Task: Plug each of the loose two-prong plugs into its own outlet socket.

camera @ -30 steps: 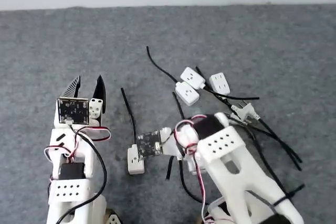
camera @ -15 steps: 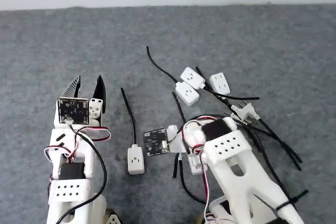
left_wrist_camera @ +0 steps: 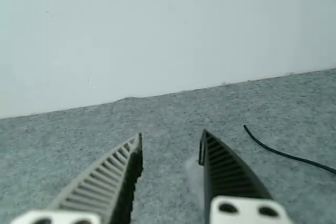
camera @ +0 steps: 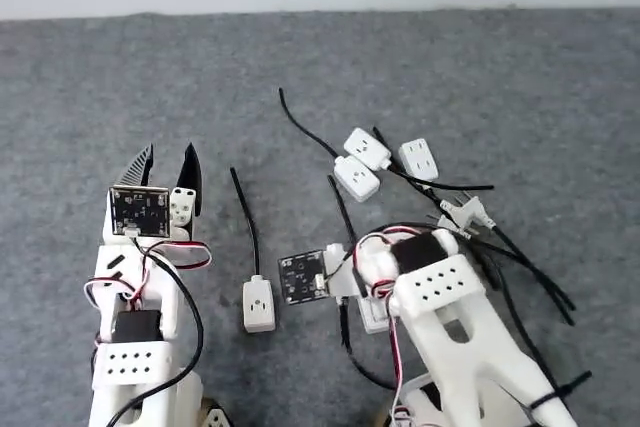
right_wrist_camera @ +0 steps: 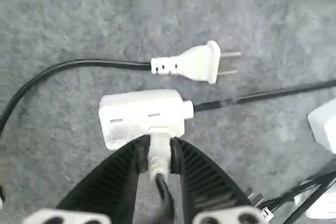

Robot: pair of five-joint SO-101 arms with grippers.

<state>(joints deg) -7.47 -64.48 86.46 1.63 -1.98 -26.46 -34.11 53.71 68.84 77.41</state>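
Right gripper farther right than before, apart from the lone socket.

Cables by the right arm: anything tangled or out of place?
Yes: the black cables cross in a tangle, and a loose plug lies prongs bare beside the socket where the jaws grip a second plug. Nothing looks damaged.

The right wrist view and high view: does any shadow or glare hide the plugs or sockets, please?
Right wrist view: soft, even light, no glare; the socket block and loose plug cast only faint shadows, while the right gripper dims the held plug between its fingers. High view: flat light; soft shade beside the arms on the grey mat, none over the outlet sockets.
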